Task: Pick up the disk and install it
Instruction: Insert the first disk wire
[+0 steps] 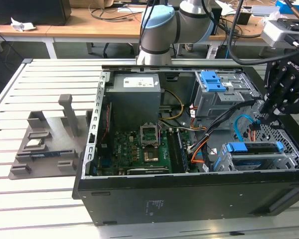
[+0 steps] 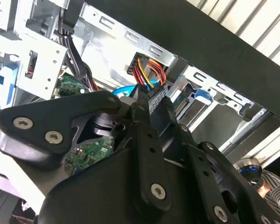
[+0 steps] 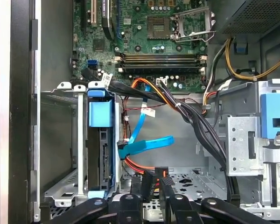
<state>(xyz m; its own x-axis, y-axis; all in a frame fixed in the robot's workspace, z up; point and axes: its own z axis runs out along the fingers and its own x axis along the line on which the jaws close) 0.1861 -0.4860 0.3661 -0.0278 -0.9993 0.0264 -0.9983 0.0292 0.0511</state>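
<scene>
The open computer case (image 1: 189, 189) lies on its side on the slatted surface (image 1: 40, 199), and the disk (image 1: 254, 154) already sits in the drive cage at the lower right of the exterior frame, standing on edge with its blue bracket along the top. Its long axis runs roughly left to right across that frame, parallel to the case's near wall. In the first wrist view the disk (image 3: 105, 154) shows as a narrow dark slab between grey cage walls, its connector edge facing the open middle of the case, where a loose blue cable (image 3: 147, 145) hangs. The tool (image 1: 263, 117) hovers just above the cage, at the right of the exterior frame. In the first wrist view its fingers (image 3: 149, 184) are part open by a black power connector (image 3: 155, 173) with red and orange wires.
</scene>
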